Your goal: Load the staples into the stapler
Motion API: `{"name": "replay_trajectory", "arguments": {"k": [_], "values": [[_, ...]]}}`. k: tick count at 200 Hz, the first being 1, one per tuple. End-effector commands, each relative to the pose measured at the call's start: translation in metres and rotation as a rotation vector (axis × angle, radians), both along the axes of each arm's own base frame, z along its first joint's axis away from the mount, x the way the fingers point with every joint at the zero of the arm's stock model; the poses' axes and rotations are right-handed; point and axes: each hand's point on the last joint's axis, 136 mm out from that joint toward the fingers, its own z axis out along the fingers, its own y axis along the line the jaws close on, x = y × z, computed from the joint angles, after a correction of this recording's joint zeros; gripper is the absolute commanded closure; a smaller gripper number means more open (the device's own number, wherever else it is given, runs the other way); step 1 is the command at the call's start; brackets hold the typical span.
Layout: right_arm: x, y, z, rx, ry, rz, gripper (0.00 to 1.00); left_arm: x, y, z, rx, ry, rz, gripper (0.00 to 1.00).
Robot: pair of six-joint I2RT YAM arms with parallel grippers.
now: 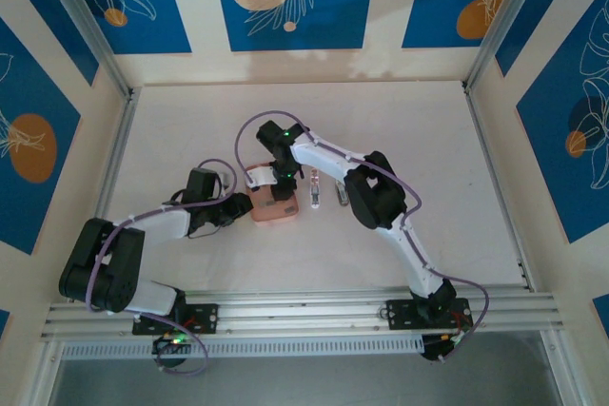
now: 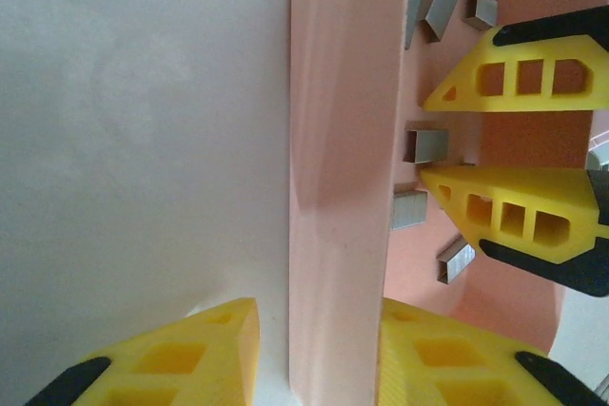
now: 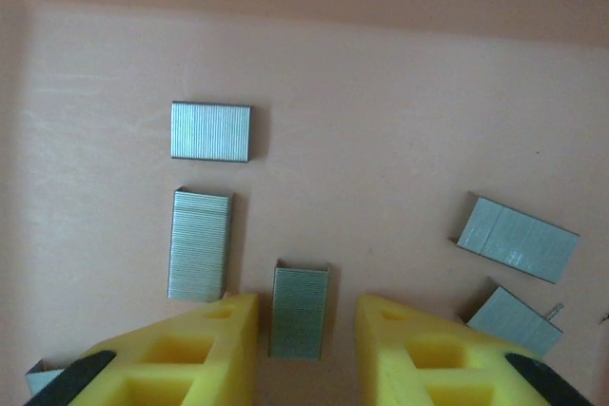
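The salmon-pink tray [image 1: 271,209] lies mid-table, and several grey staples [image 3: 210,130] are scattered on its floor. My right gripper [image 3: 306,316] hangs low in the tray, open. One strip [image 3: 300,311] lies between its fingers, touching neither. My left gripper [image 2: 319,330] is part open around the tray's left wall [image 2: 338,187], with one yellow finger [image 2: 190,358] outside and the other inside. The right gripper's fingers [image 2: 523,73] also show past that wall, with a strip [image 2: 425,145] between their tips. The small pink-and-white stapler [image 1: 314,189] lies just right of the tray.
A grey-brown oval object [image 1: 340,194] lies right of the stapler. The white table [image 1: 190,130] is fenced by aluminium rails [image 1: 112,159] and patterned blue walls. Both arms meet over the tray, the right forearm [image 1: 381,199] crossing the table's near right.
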Motion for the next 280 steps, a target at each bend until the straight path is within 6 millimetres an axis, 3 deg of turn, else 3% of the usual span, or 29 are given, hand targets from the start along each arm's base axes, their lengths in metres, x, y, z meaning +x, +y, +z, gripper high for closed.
{"name": "replay_trajectory", "arguments": {"k": [1, 35, 112, 163, 211, 280], "values": [[-0.002, -0.014, -0.023, -0.064, 0.047, -0.011, 0.71, 0.002, 0.01, 0.003, 0.042, 0.002, 0.016, 0.66], [0.004, -0.004, -0.013, -0.014, 0.011, -0.024, 0.75, 0.002, 0.012, 0.007, 0.054, -0.005, 0.017, 0.66], [-0.005, 0.021, 0.062, 0.2, -0.054, -0.042, 0.77, 0.007, 0.018, 0.035, 0.084, -0.077, 0.028, 0.65], [-0.019, 0.015, 0.106, 0.318, -0.062, -0.124, 0.77, 0.007, 0.022, 0.057, 0.106, -0.138, 0.031, 0.65], [-0.022, 0.002, 0.087, 0.233, -0.063, -0.115, 0.71, 0.001, 0.024, 0.051, 0.109, -0.12, 0.039, 0.64], [-0.006, 0.015, 0.051, 0.181, -0.045, -0.068, 0.61, 0.0, 0.019, 0.034, 0.075, -0.084, 0.037, 0.61]]}}
